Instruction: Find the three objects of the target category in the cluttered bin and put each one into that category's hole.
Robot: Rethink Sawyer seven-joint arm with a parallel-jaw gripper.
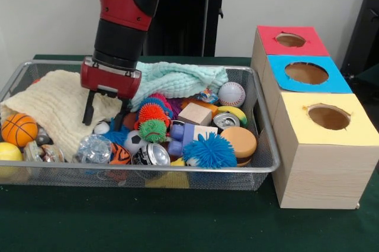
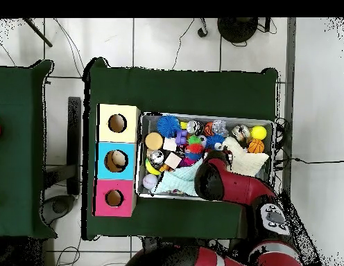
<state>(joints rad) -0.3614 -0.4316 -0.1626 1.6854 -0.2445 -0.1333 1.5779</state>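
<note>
The wire mesh bin [image 1: 267, 168] is full of toys and cloths; it also shows in the overhead view [image 2: 141, 158]. A clear dented plastic bottle [image 1: 93, 148] lies at the bin's near side. A second clear bottle [image 1: 42, 152] lies to its left by the near rim. A small see-through thing with blue on it [image 1: 207, 95] sits beside the baseball; I cannot tell whether it is a bottle. My gripper [image 1: 105, 117] hangs open and empty, pointing down over the cream cloth [image 1: 53, 101], just above and behind the first bottle. In the overhead view the arm [image 2: 220, 181] hides it.
Three wooden boxes with round holes stand right of the bin: red top [image 1: 311, 42], blue top [image 1: 331, 83], yellow top [image 1: 355, 136]. Silver cans [image 1: 157, 154] [image 1: 225, 120], spiky balls [image 1: 208, 150], a basketball [image 1: 19, 129], a baseball [image 1: 231, 93] and a mint cloth [image 1: 177, 79] crowd the bin.
</note>
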